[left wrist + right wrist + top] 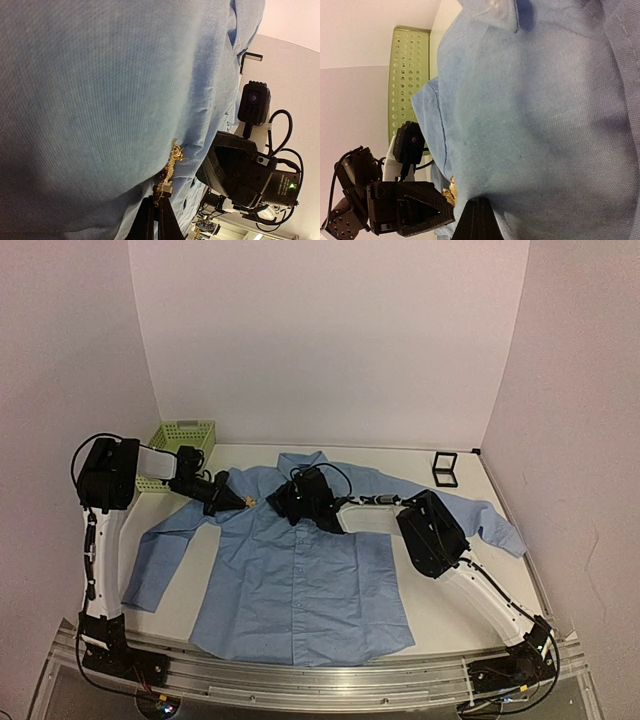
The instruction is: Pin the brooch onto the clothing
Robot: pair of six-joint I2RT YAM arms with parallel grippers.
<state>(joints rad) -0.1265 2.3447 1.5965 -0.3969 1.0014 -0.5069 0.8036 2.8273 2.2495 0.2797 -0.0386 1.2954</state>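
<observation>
The clothing (300, 570), a light blue collared shirt, lies spread flat on the table. My left gripper (240, 500) hovers at the shirt's left chest, shut on the brooch (249, 502). In the left wrist view the gold brooch with a dark red part (172, 162) sticks out of the shut left gripper (159, 200) and rests against the blue cloth (100, 100). My right gripper (281, 502) sits just right of it below the collar. In the right wrist view its shut tips (482, 201) pinch a fold of the shirt (545, 125), with the brooch (451, 189) just to their left.
A pale green basket (182, 446) stands at the back left, behind the left arm. A small black square box (445, 469) sits at the back right. The shirt's sleeves reach out towards both sides of the table. White walls close in the back and the sides.
</observation>
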